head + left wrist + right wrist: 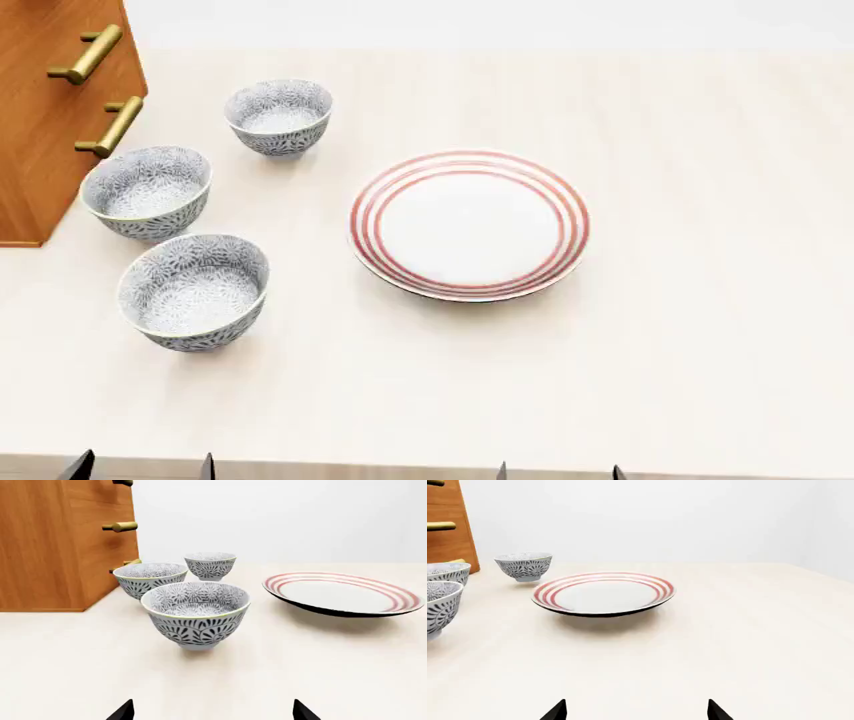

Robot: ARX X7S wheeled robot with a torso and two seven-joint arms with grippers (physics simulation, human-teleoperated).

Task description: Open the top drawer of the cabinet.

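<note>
Both sets of jaws stand spread and empty, low over the bench (694,330). The cabinet (47,545) sits well ahead of the left gripper (212,712), off to its left, beyond three patterned bowls (197,611). Its top drawer (47,40) is closed. A red-striped plate (604,592) lies ahead of the right gripper (637,712).

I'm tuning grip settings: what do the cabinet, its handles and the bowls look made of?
The cabinet looks like orange-brown wood with a satin finish, going by its visible grain. The handles look like brushed brass, being dull gold bars. The bowls are probably glazed ceramic, given their printed grey pattern and thin rims.
</note>
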